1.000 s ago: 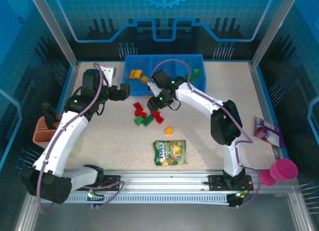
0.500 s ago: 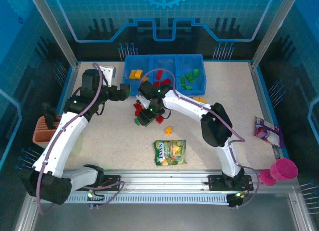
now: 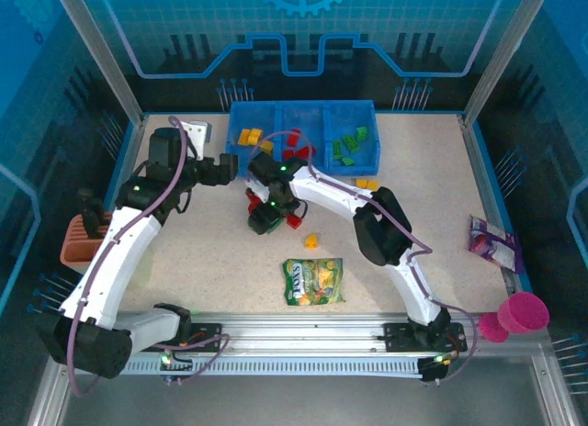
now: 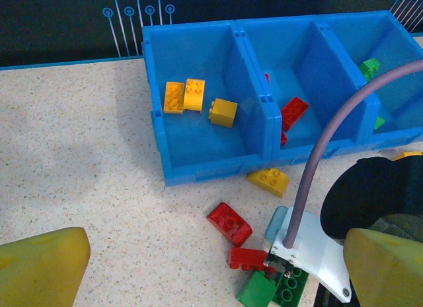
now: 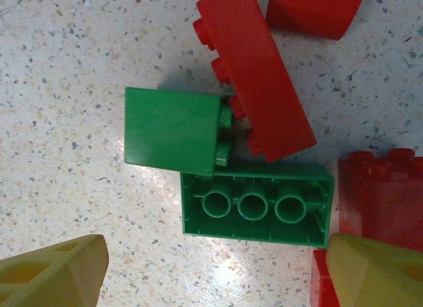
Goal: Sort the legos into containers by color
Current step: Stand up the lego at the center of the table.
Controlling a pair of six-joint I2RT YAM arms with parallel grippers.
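- Right gripper (image 5: 217, 251): jaws spread wide with nothing between them. It hangs low over the loose pile, one yellow finger (image 5: 53, 274) at each lower corner of my wrist view.
- Long green brick (image 5: 254, 209): lies hollow side up on the table (image 3: 184, 261), directly under my right jaws. A square green brick (image 5: 172, 130) sits against its upper left corner, and a long red brick (image 5: 254, 88) crowds against both.
- Left gripper (image 4: 218, 254): jaws fully apart and empty, held near the tray's left end and looking across the pile.
- Blue tray (image 4: 198, 26): three compartments at the far side of the table. The left one holds yellow bricks (image 4: 185, 96), the middle one red (image 4: 294, 112), the right one green (image 4: 370, 67).
- Legos not yet sorted: red pieces (image 3: 255, 198) beside my right wrist, an orange one (image 3: 312, 241) nearer the arm bases, a yellow brick (image 4: 269, 180) just in front of the tray wall, and more yellow (image 3: 367, 183) off the tray's right front.
- Step in hand, as I judge it: lining up to pick a green brick.
- Next move calls for lowering the right jaws around the long green brick and clenching on it without dragging its neighbours. After that, a lift and a carry to the right compartment.
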